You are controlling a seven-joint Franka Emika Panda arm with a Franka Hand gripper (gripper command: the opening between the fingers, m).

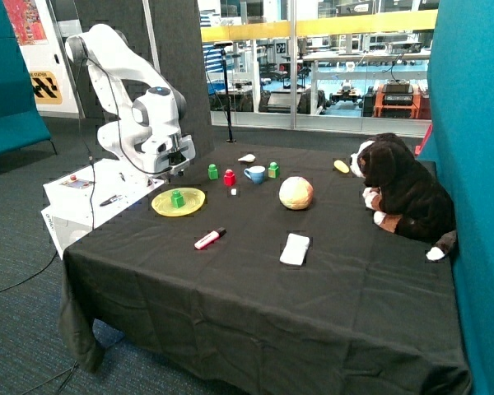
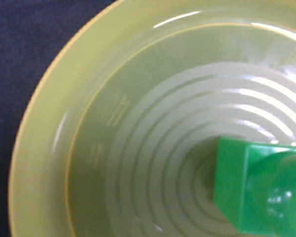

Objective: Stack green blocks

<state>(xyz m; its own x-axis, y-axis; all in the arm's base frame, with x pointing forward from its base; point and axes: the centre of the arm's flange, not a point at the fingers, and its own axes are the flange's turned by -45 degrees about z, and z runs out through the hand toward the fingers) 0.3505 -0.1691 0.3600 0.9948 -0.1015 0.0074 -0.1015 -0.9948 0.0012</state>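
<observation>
Nearest my wrist camera is the yellow plate (image 2: 44,163), its floor moulded in concentric rings, with one green block (image 2: 259,190) standing on it close under the claw; I see a bright, glossy plastic body with squared edges and a round stud on top. From the outside view that same block (image 1: 177,198) stands upright near the middle of the plate (image 1: 160,204), and my claw (image 1: 178,168) hangs just above it, not touching. I cannot tell whether the claw is spread or pressed together, as no fingers show in the wrist view and the gap between them can't be made out from outside. Beyond the claw, farther across the black tablecloth (image 1: 255,288), a second green block (image 1: 213,172) stands just beside the red block (image 1: 229,178), and a third green block (image 1: 273,169) stands on the far side of the blue cup (image 1: 254,174). All three green blocks sit apart, none stacked. Small raised lettering is moulded into the plate floor near the rim, but I cannot read it.
</observation>
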